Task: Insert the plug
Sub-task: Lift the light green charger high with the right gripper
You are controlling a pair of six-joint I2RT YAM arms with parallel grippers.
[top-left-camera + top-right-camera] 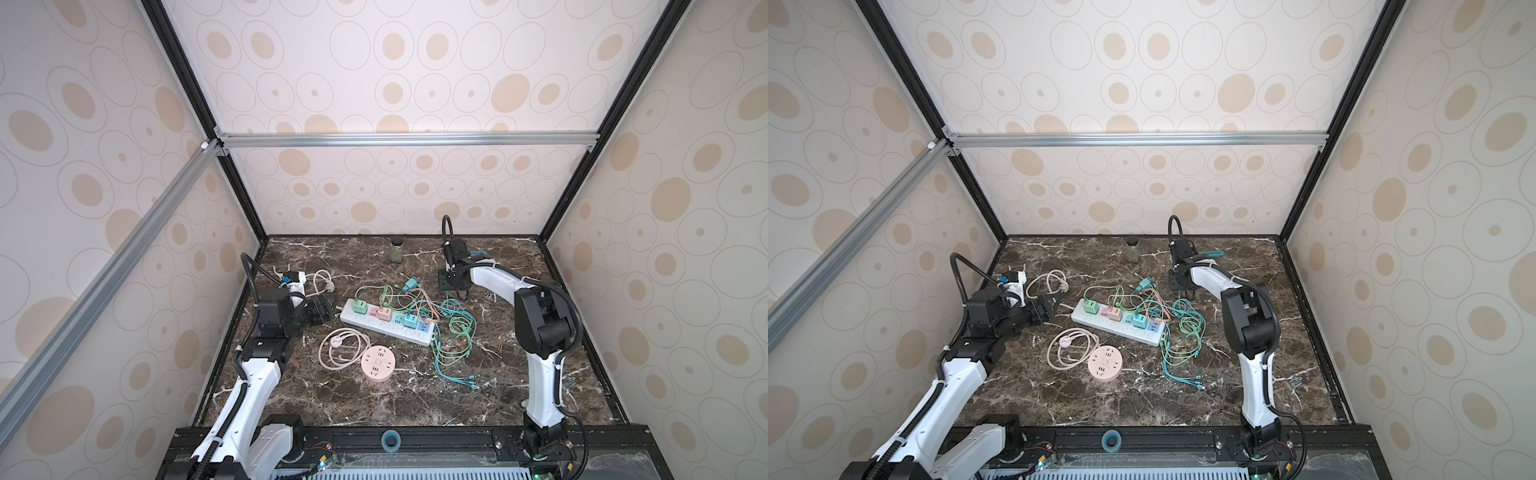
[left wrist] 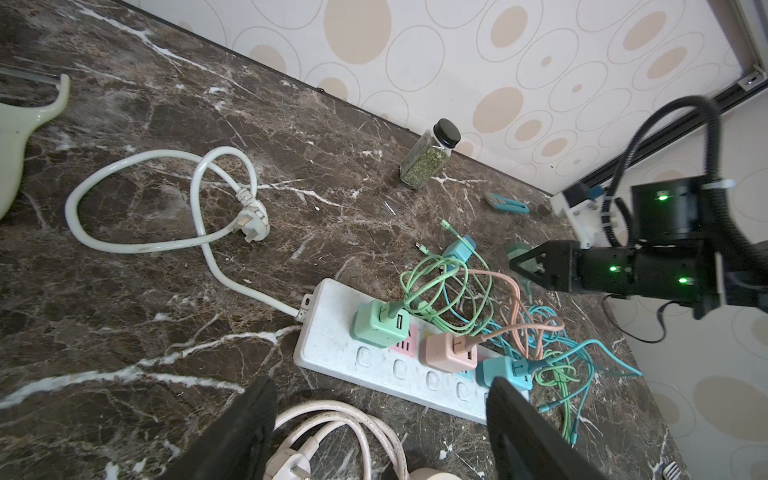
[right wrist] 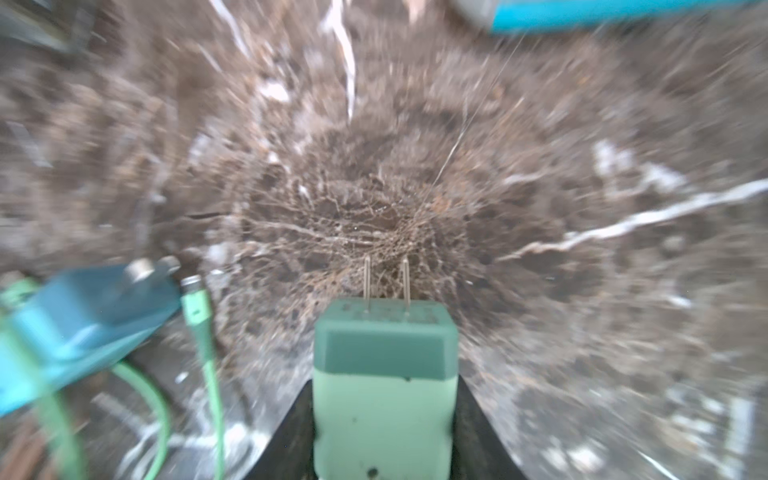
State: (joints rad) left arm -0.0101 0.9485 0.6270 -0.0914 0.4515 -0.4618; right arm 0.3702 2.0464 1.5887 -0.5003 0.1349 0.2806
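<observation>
ROBOT TEST CELL, not a lived-in room: silver aluminium beams (image 1: 407, 139) and black frame posts (image 1: 195, 95) box in a marble-look tabletop (image 1: 374, 399), with circle-print wallpaper panels (image 1: 415, 62) standing in for walls. From where I stand, a black mounting rail (image 1: 449, 436) runs along six o'clock, loose wiring (image 1: 326, 449) showing on it. The left arm (image 1: 253, 386) rises at seven o'clock and the right arm (image 1: 540, 374) at five. Props lie staged: a white power strip (image 1: 382, 330) carrying coloured chargers (image 1: 360, 308) at centre, a spice jar (image 1: 397, 249) at twelve o'clock
</observation>
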